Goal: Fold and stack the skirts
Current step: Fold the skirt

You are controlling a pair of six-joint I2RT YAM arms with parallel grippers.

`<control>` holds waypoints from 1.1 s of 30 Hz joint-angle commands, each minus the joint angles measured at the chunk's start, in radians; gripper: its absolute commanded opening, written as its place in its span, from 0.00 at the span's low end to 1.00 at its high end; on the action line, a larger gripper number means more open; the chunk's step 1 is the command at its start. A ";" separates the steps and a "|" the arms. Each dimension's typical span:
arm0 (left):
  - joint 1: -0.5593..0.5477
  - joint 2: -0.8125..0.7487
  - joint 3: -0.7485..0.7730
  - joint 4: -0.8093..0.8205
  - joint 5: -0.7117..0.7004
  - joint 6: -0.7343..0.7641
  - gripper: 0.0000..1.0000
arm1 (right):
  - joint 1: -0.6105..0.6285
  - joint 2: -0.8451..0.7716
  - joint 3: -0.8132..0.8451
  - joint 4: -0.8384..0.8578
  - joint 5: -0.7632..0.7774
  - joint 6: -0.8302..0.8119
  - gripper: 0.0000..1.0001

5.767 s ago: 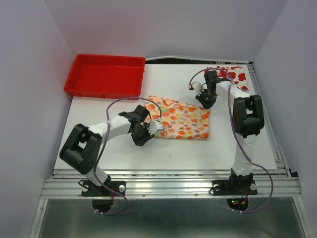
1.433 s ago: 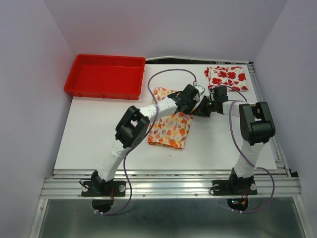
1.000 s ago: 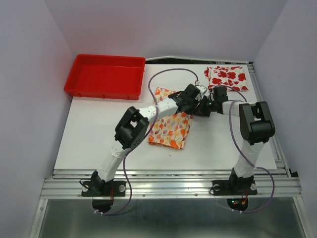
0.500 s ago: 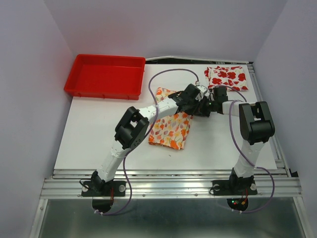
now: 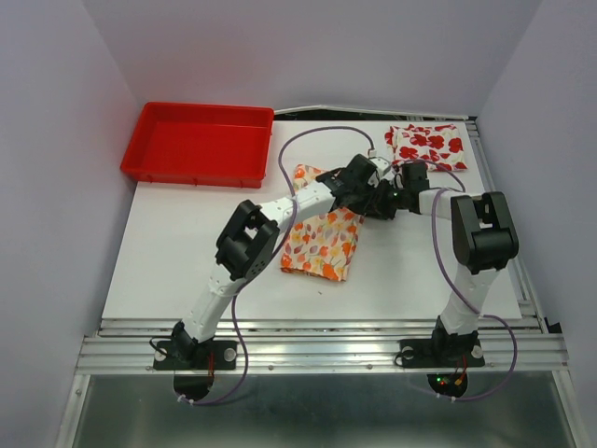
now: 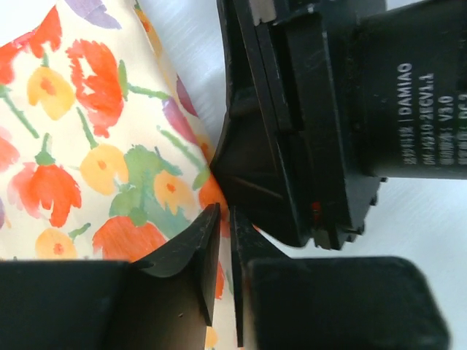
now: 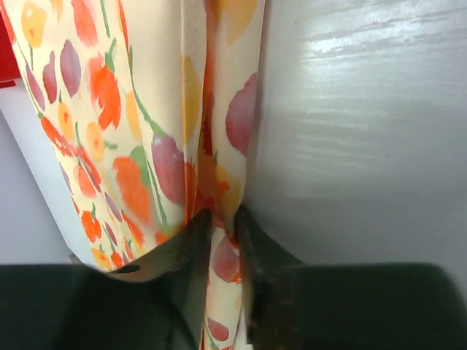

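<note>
On the black motor housing (image 6: 408,95) just right of the cream skirt (image 6: 87,146) I read sideways white print: "DAMIAO", below it a partly legible line ending "2EC V1.1", then "V3.0".

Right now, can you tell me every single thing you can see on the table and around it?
tray: one, red, far left corner of the table
cream skirt: one, cream with orange, red and yellow marks, folded, middle of the table
flowered skirt: one, white with big red flowers, folded, far right corner
table: one, white, under everything
cables: two, purple, one looping along each arm
left arm and right arm: two, white and black, both reaching to the cream skirt's far right corner
left gripper: one, black, fingertips close together at the cream skirt's edge
right gripper: one, black, a fold of the cream skirt between its fingers
</note>
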 commanded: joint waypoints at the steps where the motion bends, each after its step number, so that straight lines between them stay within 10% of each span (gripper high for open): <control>1: 0.021 -0.117 0.025 -0.022 0.004 0.016 0.30 | -0.008 -0.037 0.027 -0.147 0.137 -0.062 0.36; 13: 0.024 -0.428 -0.284 -0.057 0.038 0.033 0.37 | -0.030 -0.187 0.008 -0.342 0.052 -0.135 0.38; 21: -0.045 -0.523 -0.573 -0.002 0.070 0.013 0.38 | -0.019 -0.227 -0.210 -0.086 -0.204 -0.044 0.39; 33: -0.107 -0.404 -0.501 0.015 0.064 -0.030 0.41 | 0.008 -0.140 -0.206 -0.011 -0.229 -0.038 0.37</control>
